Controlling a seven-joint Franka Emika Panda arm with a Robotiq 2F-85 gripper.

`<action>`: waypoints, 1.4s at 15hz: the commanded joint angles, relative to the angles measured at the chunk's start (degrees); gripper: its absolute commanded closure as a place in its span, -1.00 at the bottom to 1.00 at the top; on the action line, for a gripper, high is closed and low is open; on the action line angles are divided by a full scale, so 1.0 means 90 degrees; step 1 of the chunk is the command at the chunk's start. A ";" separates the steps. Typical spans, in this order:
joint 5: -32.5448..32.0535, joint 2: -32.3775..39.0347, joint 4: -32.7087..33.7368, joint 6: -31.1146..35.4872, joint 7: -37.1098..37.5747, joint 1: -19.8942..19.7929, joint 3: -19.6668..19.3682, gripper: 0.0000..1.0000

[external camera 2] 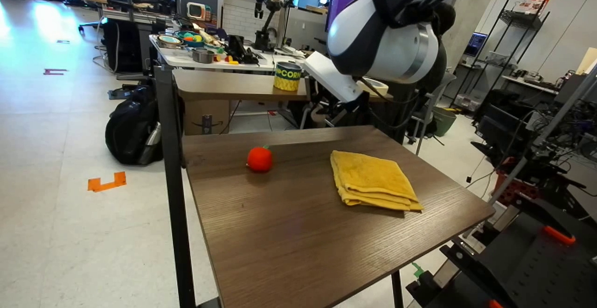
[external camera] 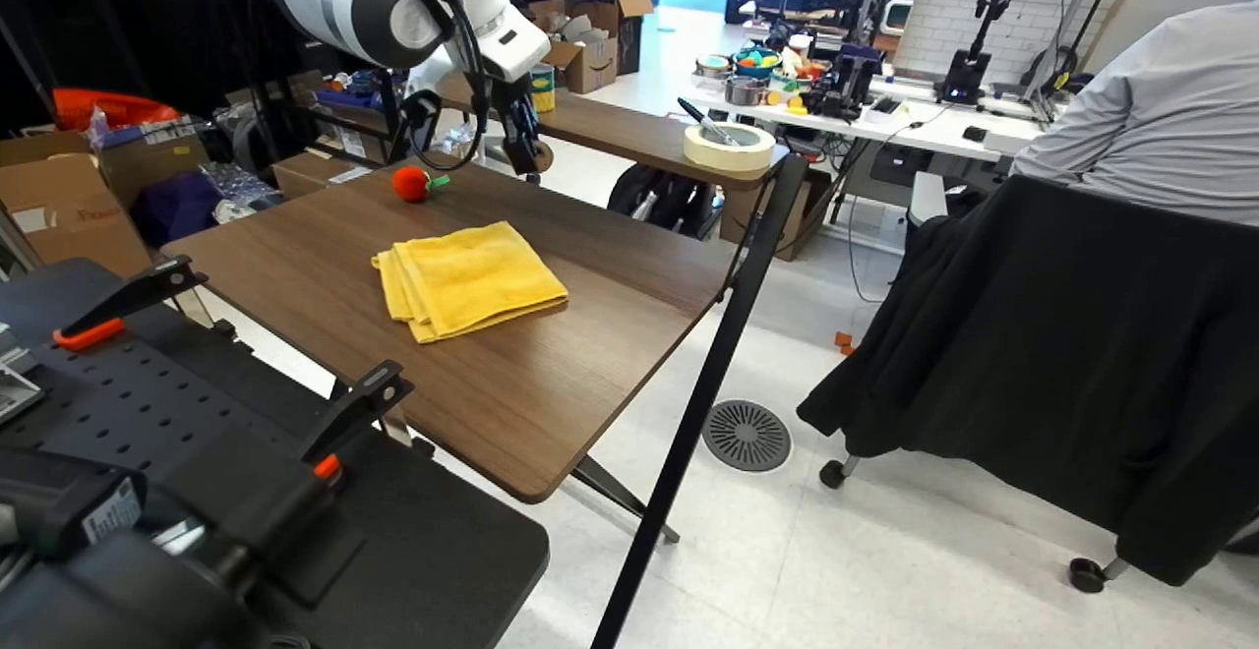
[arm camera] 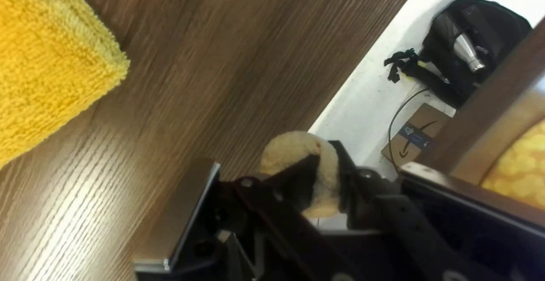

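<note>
Operator: What is the condition of the pincer (arm camera: 328, 162)?
Technician: Pressed together, pinching a tan object (arm camera: 291, 145). In both exterior views, it appears just past the edge of the desk (external camera 2: 298, 238).
Operator: What lies around it?
Technician: Taking the tan object as the dial centre in an exterior view, the folded yellow cloth (external camera 2: 373, 179) rests on the desk at 5 o'clock, the round red item (external camera 2: 259, 159) with a green top rests at 8 o'clock, and the corn can (external camera 2: 288, 78) stands upright on the raised shelf (external camera 2: 224, 83) at 11 o'clock
</note>
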 commanded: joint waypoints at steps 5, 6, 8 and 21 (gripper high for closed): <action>-0.0871 0.0999 0.1800 -0.1137 0.0975 -0.0379 0.0114 0.95; -0.0951 0.0981 0.1741 -0.1122 0.1001 -0.0336 0.0171 0.95; -0.1044 0.0836 0.1493 -0.1092 0.0821 -0.0401 0.0406 0.95; -0.1203 0.0196 -0.0502 -0.0365 -0.0427 -0.0733 0.0792 0.31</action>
